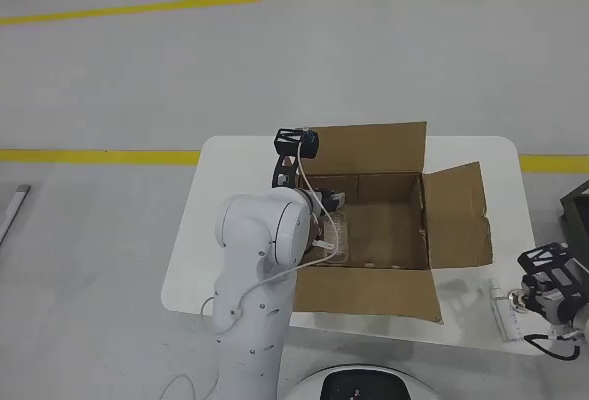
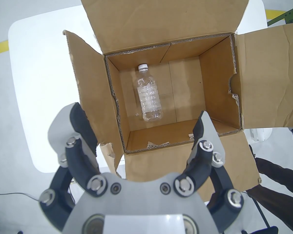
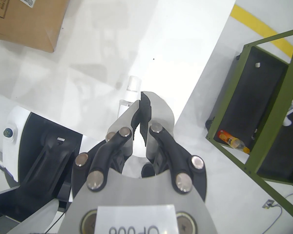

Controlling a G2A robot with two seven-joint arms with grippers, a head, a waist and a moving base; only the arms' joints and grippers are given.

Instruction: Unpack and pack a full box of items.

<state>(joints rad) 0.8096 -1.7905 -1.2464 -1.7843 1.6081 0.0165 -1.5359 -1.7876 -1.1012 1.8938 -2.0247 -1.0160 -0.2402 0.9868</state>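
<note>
Hanging above the open cardboard box (image 2: 217, 81), the left gripper (image 2: 139, 113) is tilted well off straight down with its fingers (image 2: 81, 120) spread wide and nothing between them. The box sits at the centre right of the top view on the white table (image 1: 204, 250), with all four flaps folded outward. On the box floor a clear plastic bottle (image 2: 149, 96) with a white cap lies on its side. In the top view it is in the left part of the box, close to the left wall and partly under the left arm. The rest of the box floor around it is bare cardboard.

At the lower right of the top view, the right gripper (image 3: 139, 103) is over the table's right edge, well apart from the box. Its fingers are clenched together, pads meeting, grasping nothing. A second clear bottle (image 3: 133, 86) lies flat on the table just beyond the fingertips; whether they touch it cannot be told.

Off the table at the right edge of the top view stands a green-framed rack (image 3: 236, 103) with a dark inside, and an orange bottle (image 3: 232, 141) lies in its lower part. A yellow line (image 1: 74, 156) crosses the grey floor behind the table.
</note>
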